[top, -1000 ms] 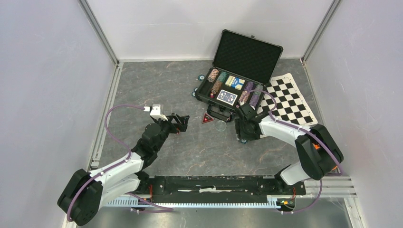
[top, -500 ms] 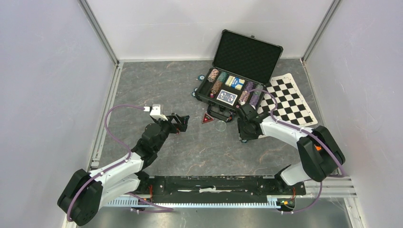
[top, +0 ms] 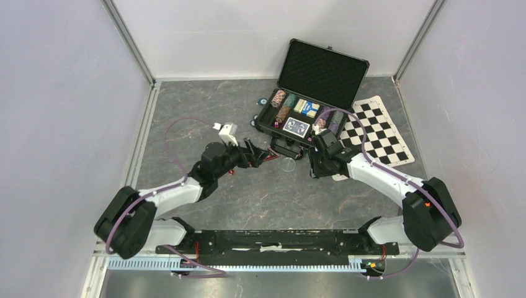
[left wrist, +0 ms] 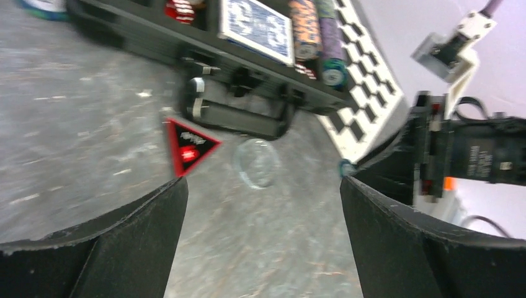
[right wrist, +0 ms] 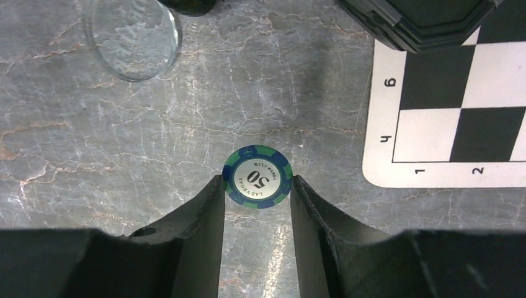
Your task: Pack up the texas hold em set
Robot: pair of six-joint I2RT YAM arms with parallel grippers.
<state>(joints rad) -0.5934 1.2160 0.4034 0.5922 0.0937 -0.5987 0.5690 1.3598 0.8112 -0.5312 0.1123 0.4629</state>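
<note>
The left arm has swung forward and to the right since the earlier frame, so the left end effector point(top: 265, 155) now hangs over the red triangular marker point(left wrist: 188, 146), jaws spread wide and holding nothing. The right arm has drawn slightly toward the black case point(top: 322, 73). The right end effector point(right wrist: 257, 182) is narrowed onto a blue-and-green "50" poker chip point(right wrist: 258, 178), one finger pressed to each edge. This is near the corner of the checkered mat point(right wrist: 459, 124). The marker lies flat on the bench point(top: 205, 112) just in front of the case handle point(left wrist: 239, 115), with a clear disc point(left wrist: 256, 162) beside it. The case stands open, its foam-lined lid up. Rows of striped chips point(top: 282, 105) and a blue card deck point(top: 296, 126) sit in its tray.
</note>
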